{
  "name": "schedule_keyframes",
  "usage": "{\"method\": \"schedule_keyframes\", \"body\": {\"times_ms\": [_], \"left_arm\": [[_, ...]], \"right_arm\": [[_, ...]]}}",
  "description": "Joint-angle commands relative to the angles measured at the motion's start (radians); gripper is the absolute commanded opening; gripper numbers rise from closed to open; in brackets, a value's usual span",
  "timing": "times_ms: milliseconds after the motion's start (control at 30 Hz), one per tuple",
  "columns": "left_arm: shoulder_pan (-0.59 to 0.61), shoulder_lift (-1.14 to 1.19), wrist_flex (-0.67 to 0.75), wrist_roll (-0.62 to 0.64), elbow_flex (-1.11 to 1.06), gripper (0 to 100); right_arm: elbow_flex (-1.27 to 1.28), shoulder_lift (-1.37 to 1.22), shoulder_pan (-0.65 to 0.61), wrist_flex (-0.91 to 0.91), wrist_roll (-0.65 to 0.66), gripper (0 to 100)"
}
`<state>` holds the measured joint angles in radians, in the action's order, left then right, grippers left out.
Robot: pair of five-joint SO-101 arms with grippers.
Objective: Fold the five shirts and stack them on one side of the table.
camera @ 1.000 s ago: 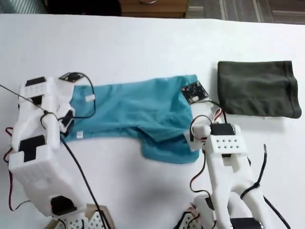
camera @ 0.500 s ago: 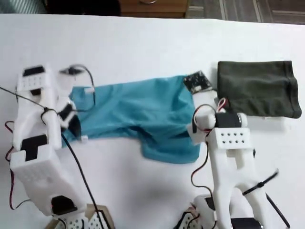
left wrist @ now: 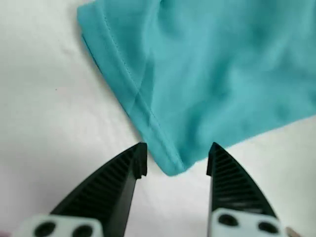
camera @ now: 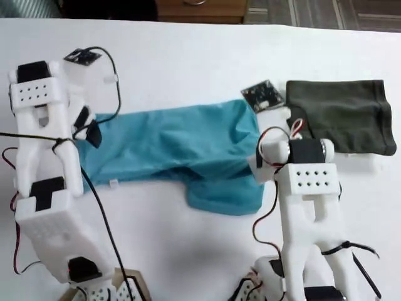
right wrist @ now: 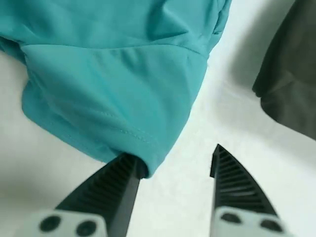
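Observation:
A teal shirt (camera: pixel 182 150) lies spread across the table's middle, with one part folded over at its near edge. A dark olive shirt (camera: pixel 338 116) lies folded at the right. My left gripper (camera: pixel 88 128) hangs over the teal shirt's left end. In the left wrist view it (left wrist: pixel 175 158) is open, with a hemmed corner of the teal shirt (left wrist: pixel 197 84) between its fingertips. My right gripper (camera: pixel 270 119) sits between the two shirts. In the right wrist view it (right wrist: pixel 177 160) is open, one finger at a corner of the teal shirt (right wrist: pixel 108 98), with the olive shirt (right wrist: pixel 291 74) beside it.
The white table (camera: pixel 188 56) has bare room along its far side and at the near middle. Cables (camera: pixel 103 219) run along both arms. A wooden cabinet (camera: pixel 200 9) stands beyond the far edge.
Both arms have moved toward the far side of the table. The left gripper went from the shirt's near left corner to its far left end. The shirt lies slightly flatter.

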<state>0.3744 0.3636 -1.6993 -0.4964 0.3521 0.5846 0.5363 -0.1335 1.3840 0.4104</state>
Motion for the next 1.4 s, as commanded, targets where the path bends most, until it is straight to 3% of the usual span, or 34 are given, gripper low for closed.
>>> {"method": "schedule_keyframes", "body": {"times_ms": [0,233,467,567,633,667,700,733,800,1100,1267,1367], "left_arm": [[-0.035,-0.057,0.069,0.051,-0.051,22],[-0.103,-0.057,0.146,0.071,-0.174,22],[-0.098,-0.057,0.178,0.071,-0.202,22],[-0.098,-0.057,0.195,0.071,-0.219,21],[-0.100,-0.057,0.196,0.074,-0.225,11],[-0.100,-0.057,0.199,0.087,-0.222,2],[-0.100,-0.057,0.209,0.123,-0.220,2],[-0.100,-0.057,0.215,0.152,-0.219,5],[-0.100,-0.057,0.236,0.166,-0.217,2],[-0.057,-0.031,0.436,0.275,-0.179,3],[-0.034,0.164,0.437,0.288,-0.018,3],[0.014,0.293,0.425,0.362,0.111,3]], "right_arm": [[0.072,0.039,-0.082,0.004,0.006,20.2],[0.267,0.038,-0.306,-0.171,-0.002,20.2],[0.290,0.045,-0.242,-0.239,0.000,20.0],[0.213,0.061,-0.134,-0.318,-0.003,11.7],[0.164,0.053,-0.081,-0.386,-0.054,0.1],[0.143,0.042,-0.064,-0.404,-0.083,3.6],[0.120,0.024,-0.056,-0.417,-0.097,3.5],[0.094,0.001,-0.056,-0.418,-0.098,1.5],[0.028,-0.068,-0.059,-0.418,-0.098,2.2],[-0.457,-0.542,-0.061,-0.289,-0.103,2.0],[-0.709,-0.743,-0.061,-0.206,-0.104,2.0],[-0.810,-0.832,-0.061,-0.182,-0.104,2.0]]}}
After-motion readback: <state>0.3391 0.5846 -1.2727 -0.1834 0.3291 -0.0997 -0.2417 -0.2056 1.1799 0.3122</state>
